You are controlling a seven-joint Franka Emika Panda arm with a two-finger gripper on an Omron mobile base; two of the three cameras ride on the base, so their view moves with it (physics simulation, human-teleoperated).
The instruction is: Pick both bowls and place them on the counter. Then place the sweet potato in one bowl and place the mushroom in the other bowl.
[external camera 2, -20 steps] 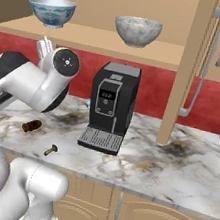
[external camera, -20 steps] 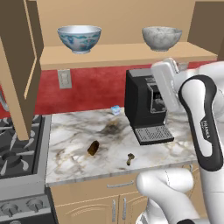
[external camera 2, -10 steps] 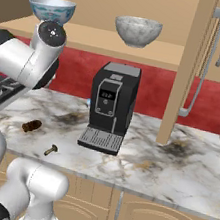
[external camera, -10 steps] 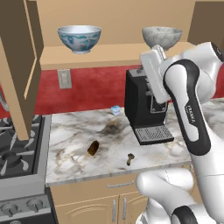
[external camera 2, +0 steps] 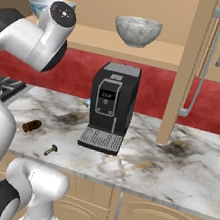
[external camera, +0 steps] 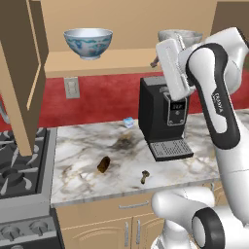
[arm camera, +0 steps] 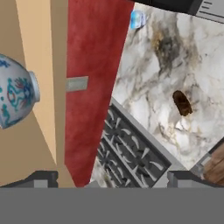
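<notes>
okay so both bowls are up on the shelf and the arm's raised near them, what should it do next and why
Probably bring the gripper round to the blue and white bowl and line up on its rim. The jaws stand open and empty, that bowl sits off to one side in the hand view, and the sweet potato and mushroom wait on the counter.

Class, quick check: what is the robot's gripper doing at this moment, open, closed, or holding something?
Gripper: open, jaws wide apart, holding nothing; the blue-patterned bowl sits on the wooden shelf, untouched.
</notes>
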